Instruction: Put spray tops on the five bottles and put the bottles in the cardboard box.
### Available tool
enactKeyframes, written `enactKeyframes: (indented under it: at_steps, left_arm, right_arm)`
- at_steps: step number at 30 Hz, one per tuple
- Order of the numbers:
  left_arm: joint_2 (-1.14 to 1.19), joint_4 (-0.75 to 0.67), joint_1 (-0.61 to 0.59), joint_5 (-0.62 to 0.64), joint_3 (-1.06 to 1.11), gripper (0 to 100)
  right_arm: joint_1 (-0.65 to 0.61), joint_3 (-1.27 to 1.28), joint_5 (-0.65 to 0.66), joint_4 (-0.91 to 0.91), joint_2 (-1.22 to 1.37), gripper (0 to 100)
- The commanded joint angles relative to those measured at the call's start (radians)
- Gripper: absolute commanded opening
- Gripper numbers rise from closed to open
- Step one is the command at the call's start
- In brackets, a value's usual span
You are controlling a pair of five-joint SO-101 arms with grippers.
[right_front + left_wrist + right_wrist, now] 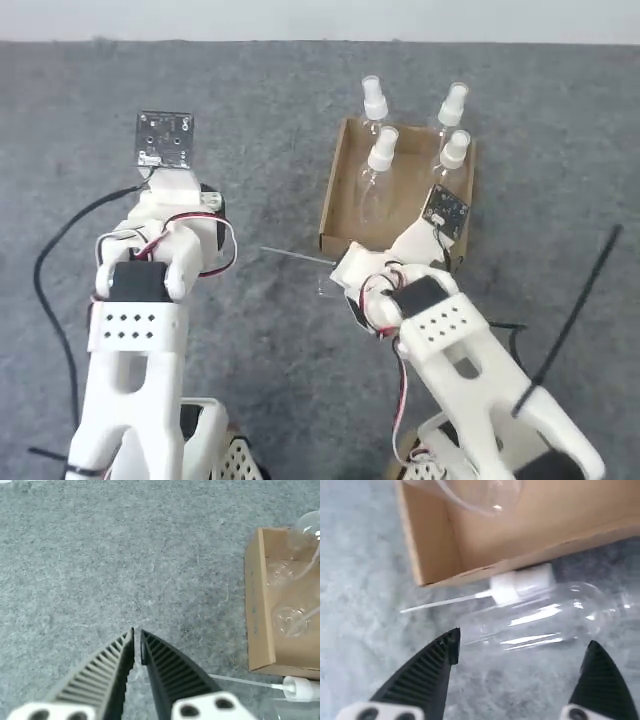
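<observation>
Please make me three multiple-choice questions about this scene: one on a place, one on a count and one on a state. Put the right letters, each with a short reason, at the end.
1. Where is the fifth bottle?
A. inside the box
B. on the carpet beside the box
C. in the left gripper

2. How many white spray tops stand up from the box?
A. two
B. three
C. four

3. How is the right gripper?
A. open
B. shut on the bottle
C. shut on a spray top

Answers:
1 B: the bottle lies on its side on the carpet, just outside the cardboard box.
2 C: four spray tops rise from the box in the high view.
3 A: the right gripper hangs over the bottle with its jaws wide apart.
</observation>
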Motion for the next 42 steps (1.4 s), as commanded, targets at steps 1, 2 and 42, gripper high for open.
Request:
enactKeyframes:
  at_steps: [1, 2, 42]
  left_arm:
    - [-0.006, -0.023, -0.006, 0.012, -0.007, 1]
    - [-0.006, -0.023, -0.006, 0.012, -0.005, 1]
    - [-0.003, -0.023, -0.006, 0.014, -0.001, 1]
  right_arm:
    - [0.044, -0.005, 0.034, -0.013, 0.073, 31.7]
    - [0.053, -0.003, 0.044, -0.013, 0.088, 31.7]
    - [0.286, -0.342, 0.315, 0.575, 0.143, 31.8]
